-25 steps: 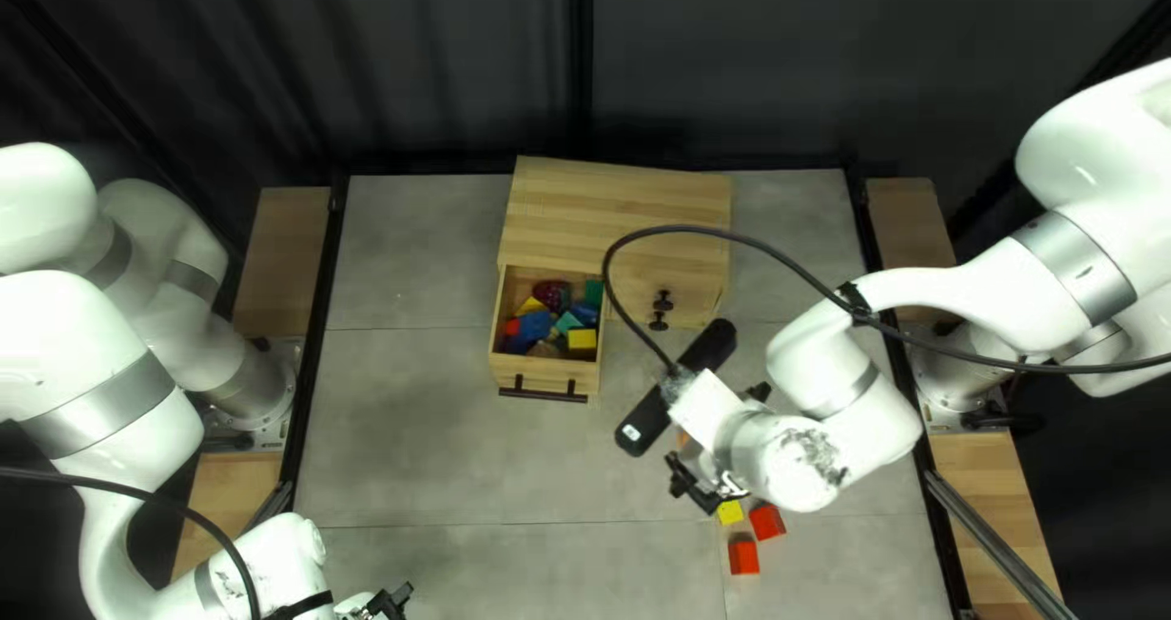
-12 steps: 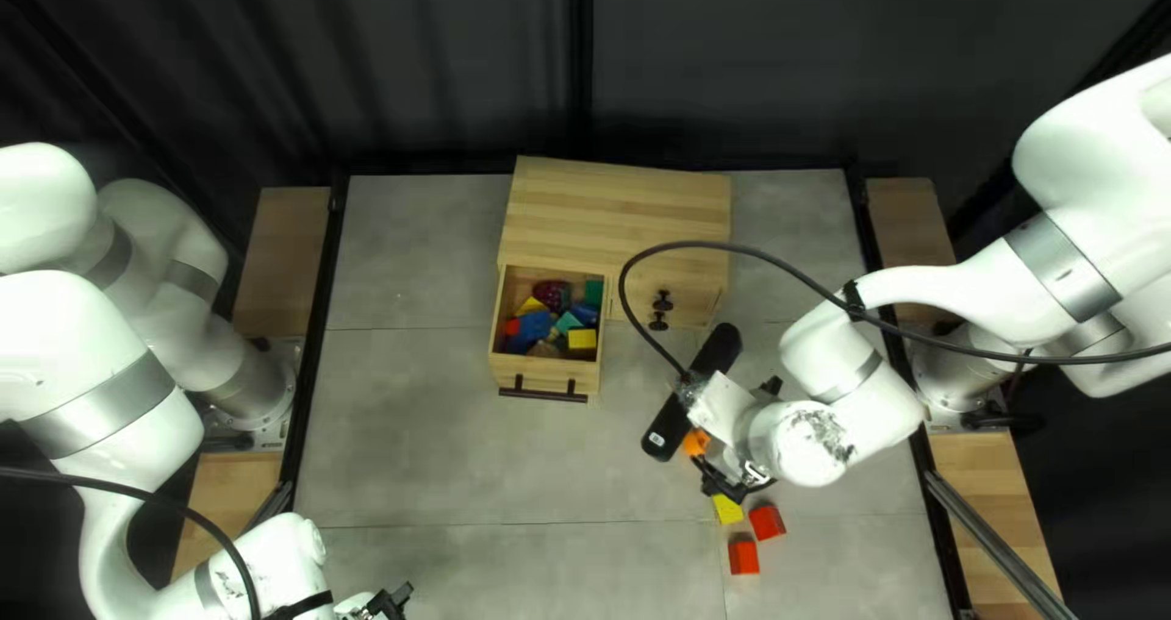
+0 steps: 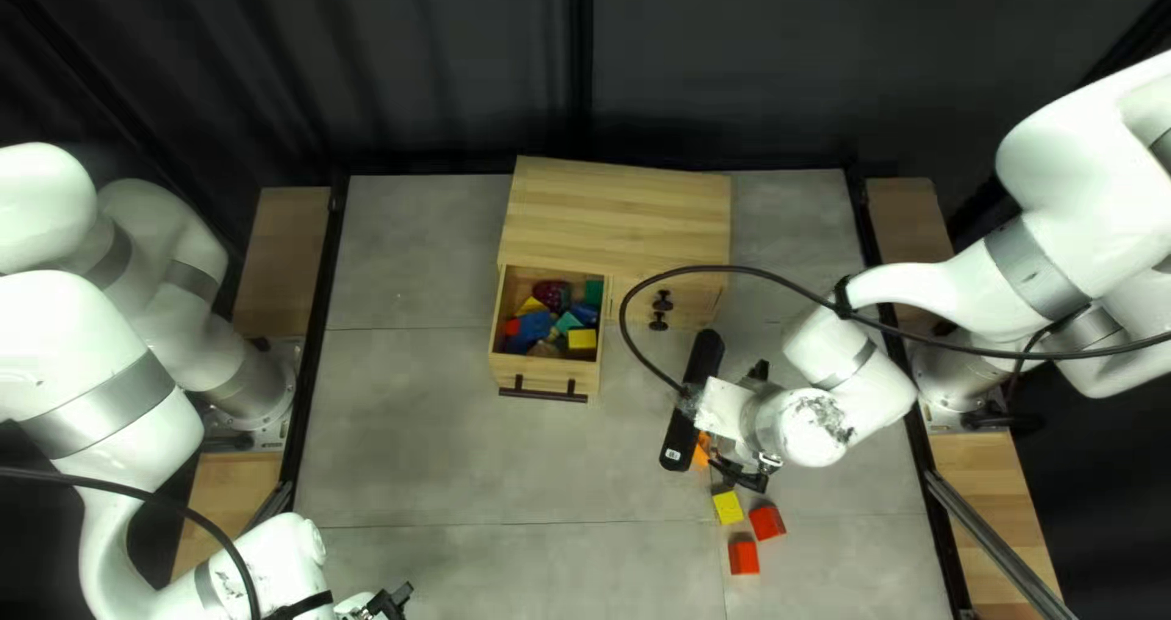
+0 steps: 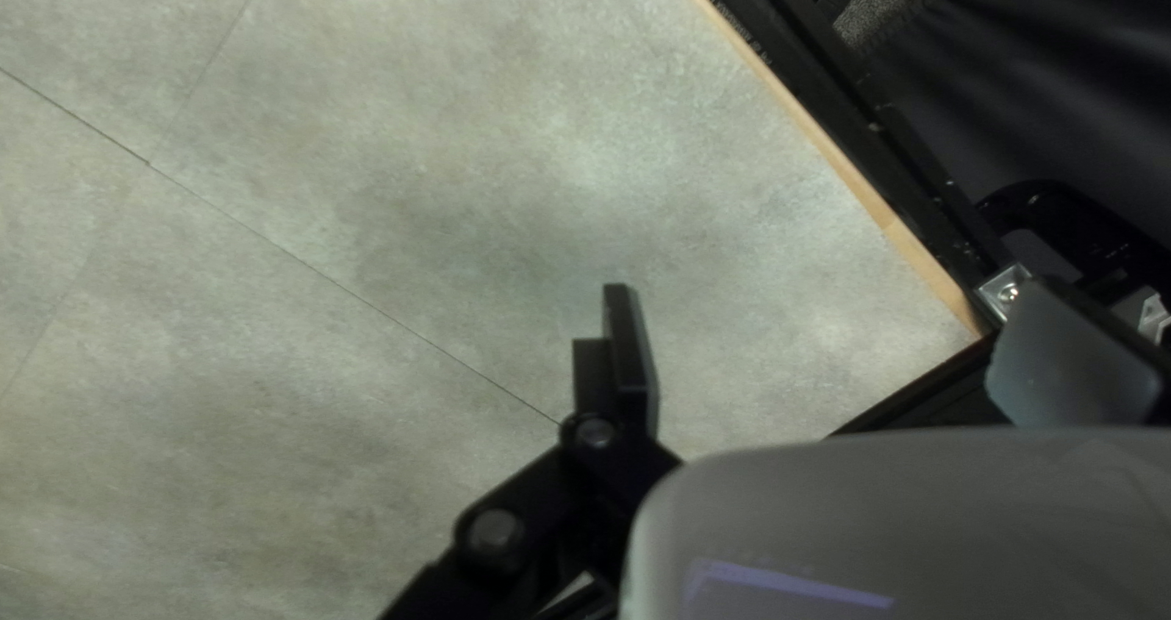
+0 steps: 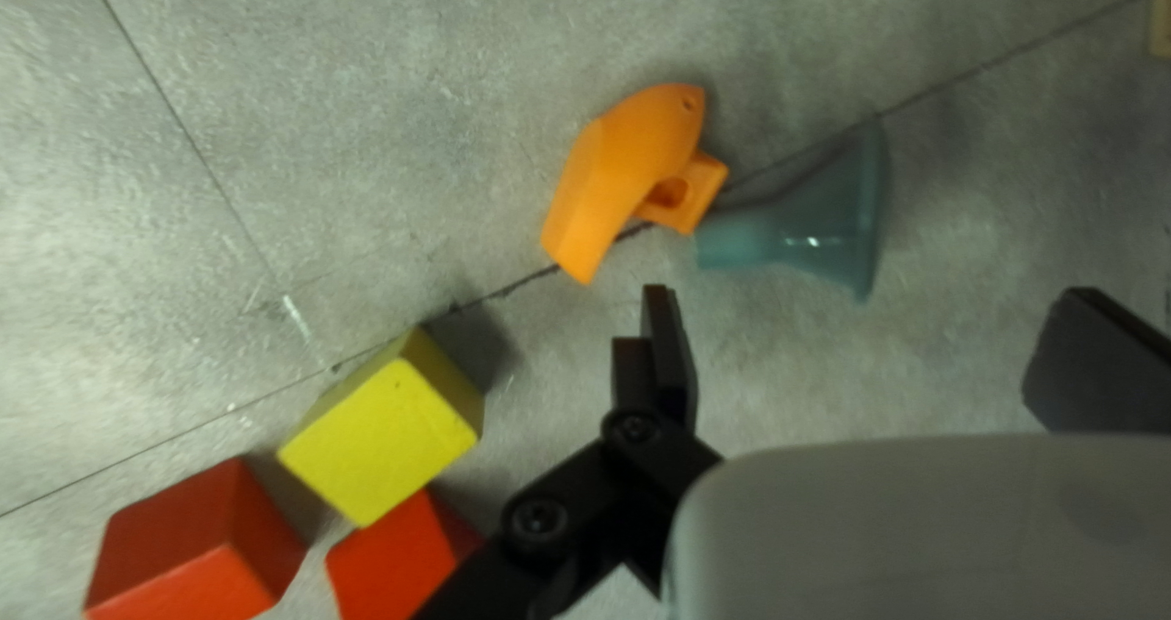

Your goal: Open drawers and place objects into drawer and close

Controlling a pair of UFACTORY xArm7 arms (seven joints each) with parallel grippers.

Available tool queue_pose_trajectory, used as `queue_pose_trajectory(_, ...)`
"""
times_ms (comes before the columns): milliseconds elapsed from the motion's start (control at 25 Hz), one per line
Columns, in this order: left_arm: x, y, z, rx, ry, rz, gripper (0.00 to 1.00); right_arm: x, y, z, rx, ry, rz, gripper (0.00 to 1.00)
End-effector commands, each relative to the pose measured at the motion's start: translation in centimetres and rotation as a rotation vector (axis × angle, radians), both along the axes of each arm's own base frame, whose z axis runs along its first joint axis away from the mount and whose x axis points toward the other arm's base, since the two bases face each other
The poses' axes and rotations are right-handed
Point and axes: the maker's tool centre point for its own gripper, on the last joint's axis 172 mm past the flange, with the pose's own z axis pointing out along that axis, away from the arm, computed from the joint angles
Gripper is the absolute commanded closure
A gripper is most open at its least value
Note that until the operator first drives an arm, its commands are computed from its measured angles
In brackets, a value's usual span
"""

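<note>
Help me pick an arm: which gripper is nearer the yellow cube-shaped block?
Right. The right gripper hovers close beside the block; the left gripper is far off to the left, at the bottom of the top left view.

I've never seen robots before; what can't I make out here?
Bottom of the drawer: mostly under coloured pieces, top left view.
Inside of the cabinet: behind its top and front, top left view.
Teal flared piece: covered by the right arm, top left view.
A red block, partly: picture edge and right gripper, right wrist view.
</note>
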Motion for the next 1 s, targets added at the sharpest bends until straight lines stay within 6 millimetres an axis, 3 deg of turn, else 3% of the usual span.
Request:
queue_pose_trajectory(40, 0.0, 0.0, 0.0, 0.0, 0.0, 0.0, 0.0, -0.1, -0.9, -0.3, 0.001, 0.003, 0.002, 0.19)
queue_pose_trajectory(200, 0.0, 0.0, 0.0, 0.0, 0.0, 0.0, 0.0, 0.0, -1.7, -0.9, 0.005, 0.006, 0.0, 0.27)
queue_pose_trajectory(320, 0.0, 0.0, 0.0, 0.0, 0.0, 0.0, 0.0, 0.0, -2.0, -1.0, 0.007, 0.005, -0.002, 0.56)
queue_pose_trajectory(360, 0.0, 0.0, 0.0, 0.0, 0.0, 0.0, 0.0, 0.1, -2.2, -0.9, 0.007, 0.004, -0.003, 0.9)
queue_pose_trajectory(400, 0.0, 0.0, 0.0, 0.0, 0.0, 0.0, 0.0, 0.0, -2.4, -0.8, 0.006, 0.003, -0.003, 0.96)
queue_pose_trajectory(720, 0.0, 0.0, 0.0, 0.0, 0.0, 0.0, 0.0, 0.2, -2.1, -0.2, 0.005, -0.004, -0.006, 0.98)
queue_pose_trajectory(1000, 0.0, 0.0, 0.0, 0.0, 0.0, 0.0, 0.0, 1.1, -1.2, 4.8, -0.02, -0.012, -0.002, 0.98)
